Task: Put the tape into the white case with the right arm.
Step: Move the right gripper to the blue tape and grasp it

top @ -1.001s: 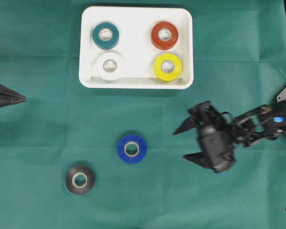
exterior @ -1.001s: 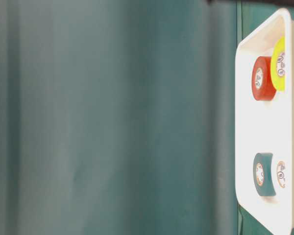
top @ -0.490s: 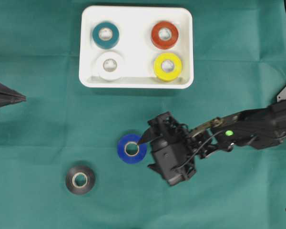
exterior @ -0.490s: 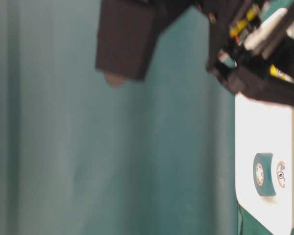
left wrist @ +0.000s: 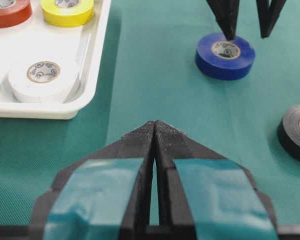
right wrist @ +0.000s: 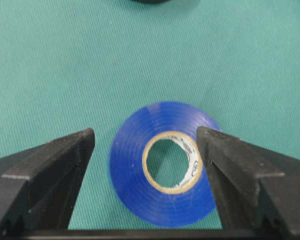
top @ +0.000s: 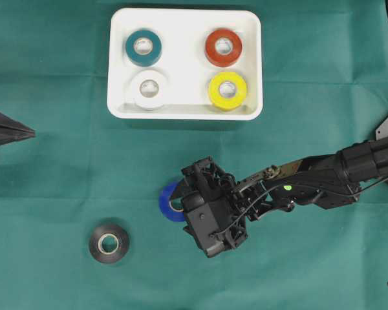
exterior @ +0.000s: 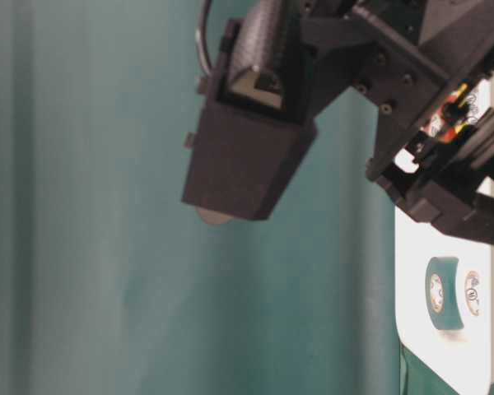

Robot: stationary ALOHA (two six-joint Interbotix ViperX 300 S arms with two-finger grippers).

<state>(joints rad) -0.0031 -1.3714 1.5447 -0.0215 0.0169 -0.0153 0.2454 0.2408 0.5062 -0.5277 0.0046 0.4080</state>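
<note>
We see the blue tape roll (right wrist: 162,162), glossy with a tan cardboard core, flat on the green cloth (right wrist: 65,65) below the white case (top: 184,111); our right gripper (right wrist: 147,145) straddles it, jaws wide, gripping nothing.

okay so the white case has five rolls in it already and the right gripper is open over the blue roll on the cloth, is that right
Not quite. The white case holds four rolls, not five: teal, red, white and yellow, as the overhead view shows. The rest stands: the right gripper is open over the blue roll on the cloth.
</note>
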